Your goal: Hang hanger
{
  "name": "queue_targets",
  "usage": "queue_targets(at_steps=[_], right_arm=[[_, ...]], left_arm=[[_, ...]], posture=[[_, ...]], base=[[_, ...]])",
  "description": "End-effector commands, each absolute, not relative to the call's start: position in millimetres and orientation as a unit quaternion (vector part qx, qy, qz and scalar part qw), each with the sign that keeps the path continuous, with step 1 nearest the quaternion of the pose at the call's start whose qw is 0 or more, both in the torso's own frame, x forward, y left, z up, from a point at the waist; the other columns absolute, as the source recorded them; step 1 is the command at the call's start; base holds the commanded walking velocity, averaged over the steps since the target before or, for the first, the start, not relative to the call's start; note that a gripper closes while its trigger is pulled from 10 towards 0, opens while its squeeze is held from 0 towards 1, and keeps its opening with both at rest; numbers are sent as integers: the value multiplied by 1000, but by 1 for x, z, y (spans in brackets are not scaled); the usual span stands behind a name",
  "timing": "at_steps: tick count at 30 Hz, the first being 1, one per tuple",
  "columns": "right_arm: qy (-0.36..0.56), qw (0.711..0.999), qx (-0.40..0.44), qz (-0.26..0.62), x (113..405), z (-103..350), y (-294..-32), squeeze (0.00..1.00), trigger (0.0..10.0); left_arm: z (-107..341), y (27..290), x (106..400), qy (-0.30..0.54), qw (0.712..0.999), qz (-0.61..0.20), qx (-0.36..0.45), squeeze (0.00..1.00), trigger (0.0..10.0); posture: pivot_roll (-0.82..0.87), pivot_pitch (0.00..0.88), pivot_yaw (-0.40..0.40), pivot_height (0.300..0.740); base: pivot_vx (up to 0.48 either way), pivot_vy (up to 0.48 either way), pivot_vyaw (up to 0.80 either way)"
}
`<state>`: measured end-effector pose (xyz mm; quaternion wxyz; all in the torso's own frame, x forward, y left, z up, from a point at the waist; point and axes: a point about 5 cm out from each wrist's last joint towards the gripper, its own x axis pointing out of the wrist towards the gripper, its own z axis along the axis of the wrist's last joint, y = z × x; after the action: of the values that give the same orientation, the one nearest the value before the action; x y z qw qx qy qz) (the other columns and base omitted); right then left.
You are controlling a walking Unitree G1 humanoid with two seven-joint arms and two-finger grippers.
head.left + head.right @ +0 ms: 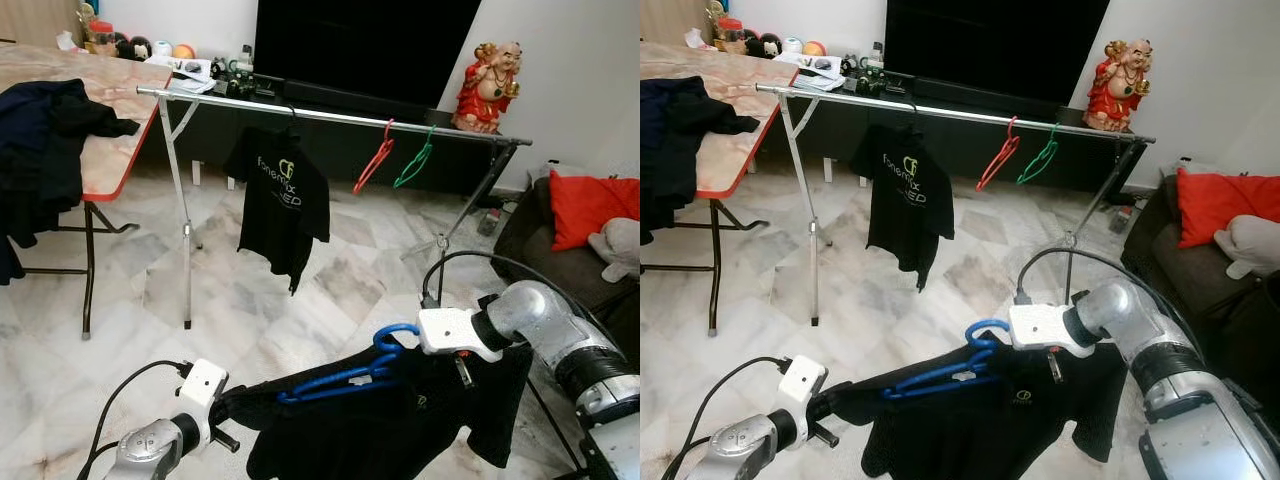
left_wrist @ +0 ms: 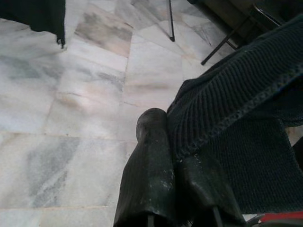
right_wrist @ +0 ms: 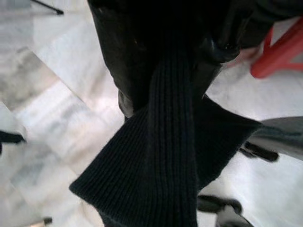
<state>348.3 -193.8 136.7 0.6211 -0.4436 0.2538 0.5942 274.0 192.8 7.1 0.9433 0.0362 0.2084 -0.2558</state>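
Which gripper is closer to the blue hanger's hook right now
Right. The right gripper sits right beside the blue hanger's hook, clamped on the black shirt. The left gripper pinches the shirt's far shoulder, at the hanger's other end.

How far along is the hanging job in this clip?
Done: the black shirt is only partly on the blue hanger. In hand: the left gripper pinches one side of the shirt and the right gripper grips its knit collar by the hook. Left: getting the shirt fully on and hooking the hanger over the rail, ahead beside the red hanger.
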Motion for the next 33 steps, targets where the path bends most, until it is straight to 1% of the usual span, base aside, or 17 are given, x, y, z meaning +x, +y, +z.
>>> queue_targets(at_steps=[1,5,8,9,14,15,17,33], right_arm=[[284,634,-465,548,348,141,-222,0,0],[275,644,-478,531,351,138,-219,0,0],[263,655,-485,516,352,128,-211,0,0],[263,655,-485,516,352,128,-211,0,0],[254,661,-481,518,350,115,-200,0,0],[251,664,-479,516,350,114,-198,0,0],[236,683,-469,508,351,111,-190,0,0],[236,683,-469,508,351,111,-190,0,0]], left_arm=[[3,202,270,223,945,-236,39,0,0],[6,203,272,220,944,-242,39,0,0],[20,205,275,202,937,-284,38,0,0],[20,205,275,202,937,-284,38,0,0],[50,201,283,162,925,-341,35,0,0],[57,199,283,153,922,-353,35,0,0],[78,193,286,119,914,-386,30,0,0],[78,193,286,119,914,-386,30,0,0]], posture=[[165,0,-179,740],[167,0,-179,740],[172,0,-184,740],[172,0,-184,740],[187,0,-189,740],[189,0,-189,740],[197,0,-191,740],[197,0,-191,740]], base=[[0,0,0],[0,0,0],[0,0,0],[0,0,0],[0,0,0],[0,0,0],[0,0,0],[0,0,0]])
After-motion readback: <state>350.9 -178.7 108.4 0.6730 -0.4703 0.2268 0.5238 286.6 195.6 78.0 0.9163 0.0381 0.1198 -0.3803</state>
